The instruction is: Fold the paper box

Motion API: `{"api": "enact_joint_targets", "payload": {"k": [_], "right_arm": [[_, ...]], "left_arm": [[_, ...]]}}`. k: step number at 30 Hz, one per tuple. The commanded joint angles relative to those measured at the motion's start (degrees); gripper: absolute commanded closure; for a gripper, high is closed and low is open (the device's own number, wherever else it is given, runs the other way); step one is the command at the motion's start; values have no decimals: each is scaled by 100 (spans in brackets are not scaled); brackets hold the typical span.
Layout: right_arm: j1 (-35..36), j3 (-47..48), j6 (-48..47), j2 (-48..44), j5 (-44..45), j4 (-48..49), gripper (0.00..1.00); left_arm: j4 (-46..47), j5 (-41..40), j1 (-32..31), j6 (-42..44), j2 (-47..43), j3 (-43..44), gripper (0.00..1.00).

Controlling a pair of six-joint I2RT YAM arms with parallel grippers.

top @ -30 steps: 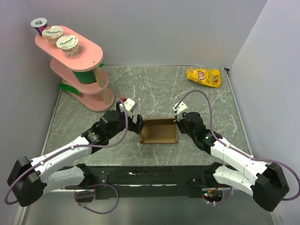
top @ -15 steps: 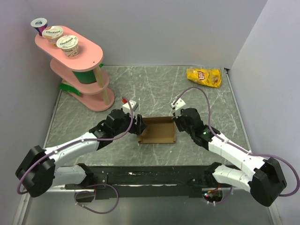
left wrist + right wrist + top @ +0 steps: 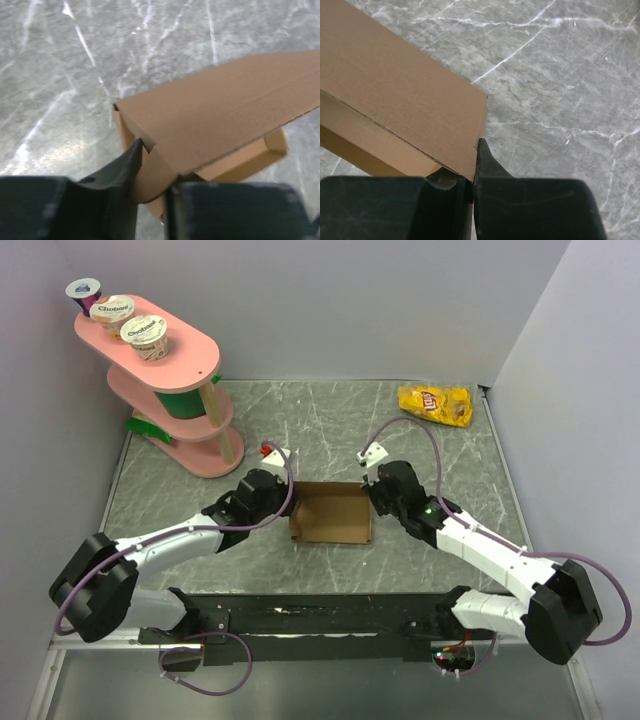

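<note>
1. The paper box [image 3: 331, 515], plain brown cardboard, sat open-topped near the middle of the grey marbled tabletop [image 3: 330, 430], between the two arms.
2. The left arm [image 3: 190, 537] reached in from the left. Its jaws were closed on the box's left wall, with the cardboard pinched in the narrow slot between them, as the left wrist view showed.
3. A crease ran along the length of that held panel.
4. The right arm [image 3: 470, 545] reached in from the right. Its jaws were likewise almost together, gripping the edge of the box's right wall.
5. A yellow Lay's chip bag [image 3: 435, 404] lay at the far right corner of the tabletop, well apart from the box.
6. A pink tiered stand [image 3: 170, 390] stood at the far left corner, with three yogurt cups [image 3: 143, 332] on its top shelf.
</note>
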Motion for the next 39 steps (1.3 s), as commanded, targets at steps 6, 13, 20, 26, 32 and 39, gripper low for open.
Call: {"api": "enact_joint_targets", "payload": {"k": [6,13,20,26,32,39], "right_arm": [[124,977,614,619,71,-536,100],[124,1927,1221,1391,238,-1265,100],[151,2516,1748,1849,431,-1635,100],[159,2955,2231,2201,440,-1943,100],[159,2860,2654,2412,45,-1671,100],[168,2447,3224,2386,97,-1161,100]], "left_arm": [[591,-253,-13,95,304,265,99],[863,-235,-65,218,374,151,99],[1022,-209,-83,236,435,106,99],[995,-165,-109,236,603,230,99],[1083,-112,-136,192,620,274,99],[1118,-104,-153,200,629,291,99]]}}
